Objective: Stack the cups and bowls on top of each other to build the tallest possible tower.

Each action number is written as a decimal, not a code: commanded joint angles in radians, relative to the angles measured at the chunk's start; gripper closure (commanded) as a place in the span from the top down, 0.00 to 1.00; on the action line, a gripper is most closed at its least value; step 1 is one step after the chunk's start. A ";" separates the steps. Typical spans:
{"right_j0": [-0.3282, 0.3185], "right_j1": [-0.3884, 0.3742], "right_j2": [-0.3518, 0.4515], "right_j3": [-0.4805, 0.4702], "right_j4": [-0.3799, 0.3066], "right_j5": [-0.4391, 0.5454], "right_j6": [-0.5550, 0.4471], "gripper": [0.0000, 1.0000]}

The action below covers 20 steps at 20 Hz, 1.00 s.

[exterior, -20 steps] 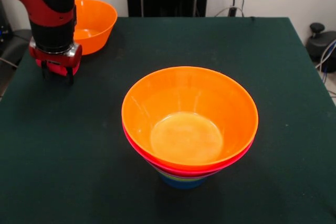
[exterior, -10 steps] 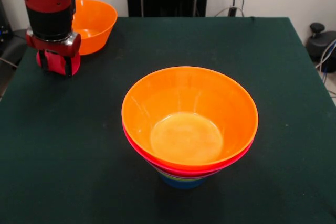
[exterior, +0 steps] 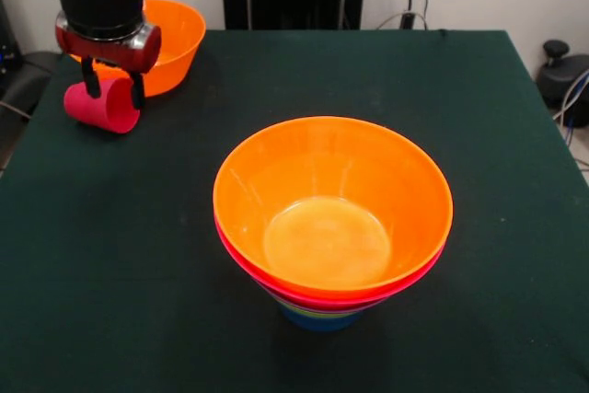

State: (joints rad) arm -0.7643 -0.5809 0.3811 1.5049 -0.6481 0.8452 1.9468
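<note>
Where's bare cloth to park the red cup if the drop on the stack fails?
Bare: the table from the tower back to the far edge, and the near-left corner. Crowded: far-left corner, where the red cup lies beside the loose orange bowl.

- I find no text, label, brand, number or sign to read anywhere here: not on my arm, the bowls, the cup or the table.

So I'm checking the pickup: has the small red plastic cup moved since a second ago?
No. The red cup, not held in the gripper, has stayed on the table, near the lone orange bowl.
</note>
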 commanded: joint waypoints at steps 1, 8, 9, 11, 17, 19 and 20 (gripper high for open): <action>0.087 -0.025 0.050 0.033 0.054 0.085 -0.062 1.00; 0.120 -0.101 -0.023 0.240 0.069 -0.080 0.080 1.00; 0.121 -0.110 -0.032 0.260 0.069 -0.094 0.089 1.00; 0.121 -0.125 -0.055 0.310 0.060 -0.136 0.114 1.00; 0.106 -0.087 -0.136 0.362 -0.002 -0.263 0.134 1.00; 0.102 -0.043 -0.157 0.331 -0.011 -0.283 0.123 1.00; 0.099 -0.031 -0.168 0.328 -0.016 -0.298 0.121 1.00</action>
State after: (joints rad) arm -0.6713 -0.6933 0.2909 1.7682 -0.5837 0.6455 1.9468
